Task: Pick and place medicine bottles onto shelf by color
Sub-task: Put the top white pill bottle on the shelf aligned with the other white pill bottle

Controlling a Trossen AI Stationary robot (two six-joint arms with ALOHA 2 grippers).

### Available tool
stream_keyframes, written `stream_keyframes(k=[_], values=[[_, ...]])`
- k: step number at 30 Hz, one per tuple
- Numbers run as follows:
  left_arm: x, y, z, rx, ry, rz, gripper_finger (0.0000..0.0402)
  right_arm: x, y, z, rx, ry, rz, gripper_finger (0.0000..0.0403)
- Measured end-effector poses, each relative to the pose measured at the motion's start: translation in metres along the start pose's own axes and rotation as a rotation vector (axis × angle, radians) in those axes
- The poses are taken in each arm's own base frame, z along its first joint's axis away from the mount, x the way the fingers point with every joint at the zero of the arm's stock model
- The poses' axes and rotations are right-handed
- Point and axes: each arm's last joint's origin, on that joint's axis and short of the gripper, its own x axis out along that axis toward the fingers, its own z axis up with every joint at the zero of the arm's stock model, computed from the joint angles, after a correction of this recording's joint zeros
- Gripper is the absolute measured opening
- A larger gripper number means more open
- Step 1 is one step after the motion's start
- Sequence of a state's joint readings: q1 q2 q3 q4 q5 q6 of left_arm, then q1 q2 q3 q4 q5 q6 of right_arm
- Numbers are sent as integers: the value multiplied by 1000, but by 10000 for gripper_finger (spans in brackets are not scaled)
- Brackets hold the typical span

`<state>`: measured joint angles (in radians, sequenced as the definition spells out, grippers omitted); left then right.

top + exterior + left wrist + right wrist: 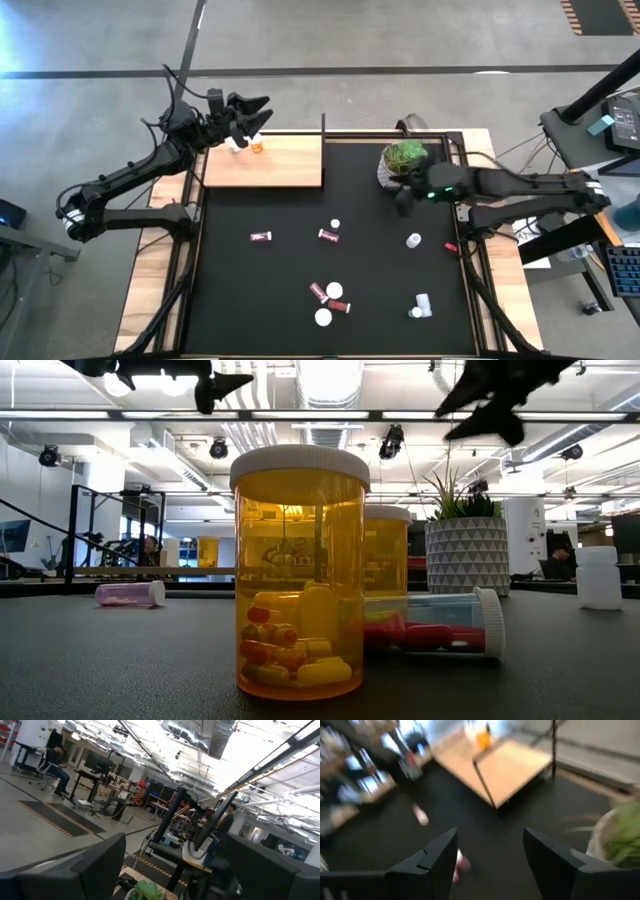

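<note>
Several medicine bottles lie or stand on the black mat: maroon ones (pixel 260 237) (pixel 328 235), a cluster (pixel 328 300) near the front, and white ones (pixel 413 240) (pixel 420 305). The low view shows an upright amber bottle (pixel 300 570) close up. The shelf (pixel 265 162), a pale wooden board, lies at the far left with an orange bottle (pixel 256 146) and a white one (pixel 238 143) standing on it. My left gripper (pixel 258 112) hovers open above the shelf's far edge. My right gripper (pixel 400 195) (pixel 490 845) is open and holds nothing, raised beside the plant pot.
A white pot with a green plant (pixel 403 160) stands at the far right of the mat, right beside my right gripper. A thin black post (pixel 323 125) rises at the shelf's far right corner. The mat's middle (pixel 370 270) has bare room between the bottles.
</note>
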<state>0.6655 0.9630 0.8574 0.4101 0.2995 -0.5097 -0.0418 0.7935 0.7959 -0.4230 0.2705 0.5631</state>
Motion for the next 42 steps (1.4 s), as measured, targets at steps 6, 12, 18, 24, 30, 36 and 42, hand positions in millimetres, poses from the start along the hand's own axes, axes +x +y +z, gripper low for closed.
stream_keyframes(k=[6,12,18,24,30,36,42], values=[[0,-1,-1,-7,25,-42,323,6,4,0,-42,46,44,215],[1,-7,-6,-47,124,-202,323,5,5,1,-83,44,57,215],[8,-25,-20,-98,222,-357,323,5,4,0,-105,48,54,215],[16,-44,-31,-110,229,-470,323,4,4,0,-121,45,55,215],[29,-51,-41,-127,185,-543,323,4,4,0,-125,45,55,215],[45,-50,-60,-186,237,-547,323,4,4,0,-125,48,55,215],[64,-51,-74,-270,297,-534,323,2,2,-5,-108,154,79,215]])
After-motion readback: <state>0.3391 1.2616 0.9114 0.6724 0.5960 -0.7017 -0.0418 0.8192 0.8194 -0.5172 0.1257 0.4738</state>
